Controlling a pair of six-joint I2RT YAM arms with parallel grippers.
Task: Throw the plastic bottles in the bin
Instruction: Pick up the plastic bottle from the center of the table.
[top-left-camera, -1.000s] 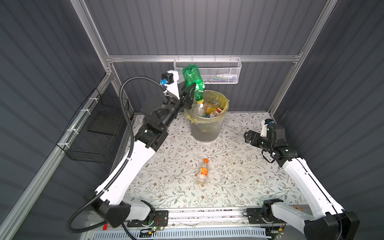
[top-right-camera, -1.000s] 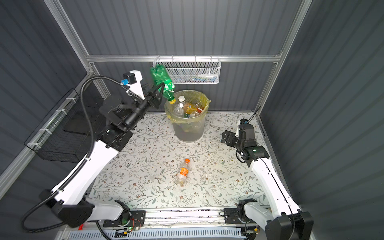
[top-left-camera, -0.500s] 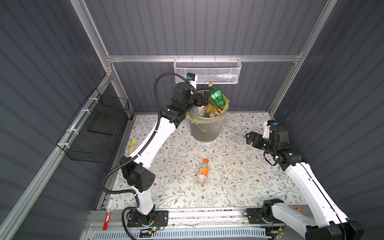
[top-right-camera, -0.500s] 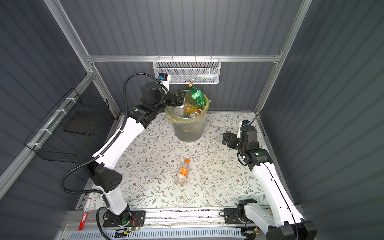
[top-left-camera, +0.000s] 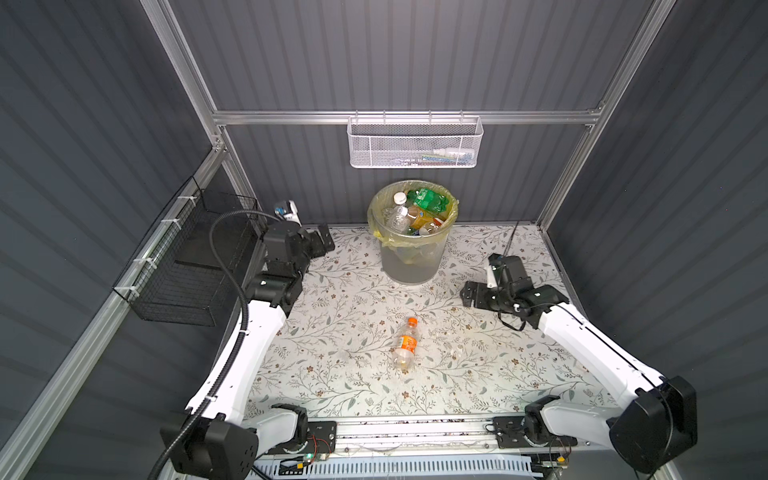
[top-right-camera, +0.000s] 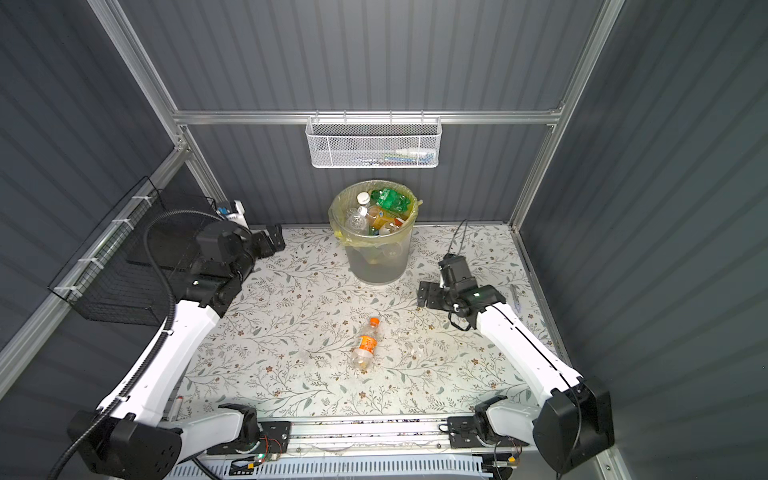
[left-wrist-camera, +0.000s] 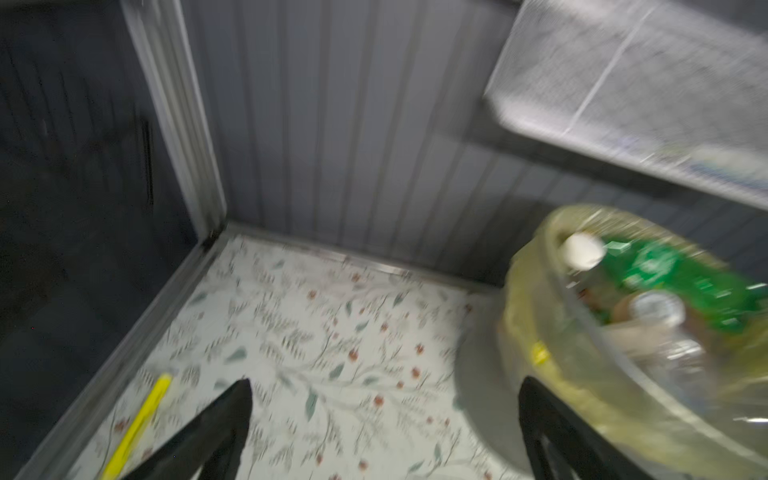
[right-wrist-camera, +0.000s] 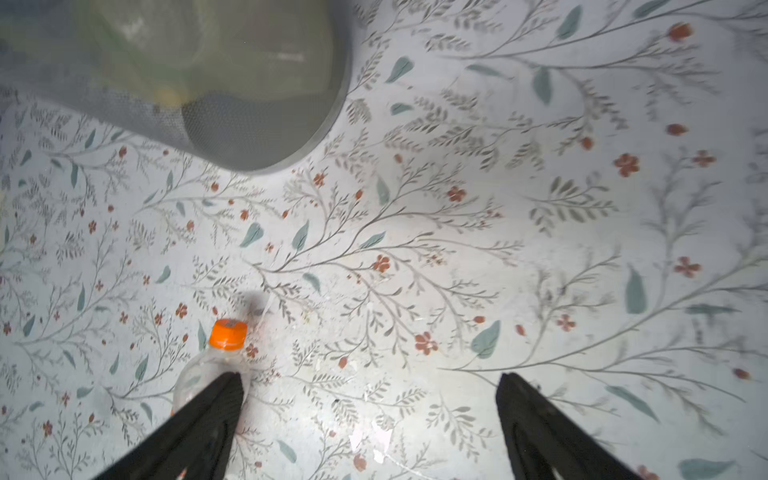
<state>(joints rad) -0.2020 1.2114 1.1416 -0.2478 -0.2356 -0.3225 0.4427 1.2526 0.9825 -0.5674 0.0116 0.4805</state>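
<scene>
Currently | bin (top-left-camera: 409, 266) holds bottles (top-left-camera: 424, 198) | orange-capped bottle (top-left-camera: 405, 345) on tabletop (top-left-camera: 332, 324) | jaws apart

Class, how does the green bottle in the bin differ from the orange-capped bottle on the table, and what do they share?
Colour: the green bottle is tinted green; the orange-capped bottle is clear with an orange label.
Place: the green bottle lies on the pile in the bin; the orange-capped bottle lies alone on the table.
Both are plastic bottles lying down.
</scene>
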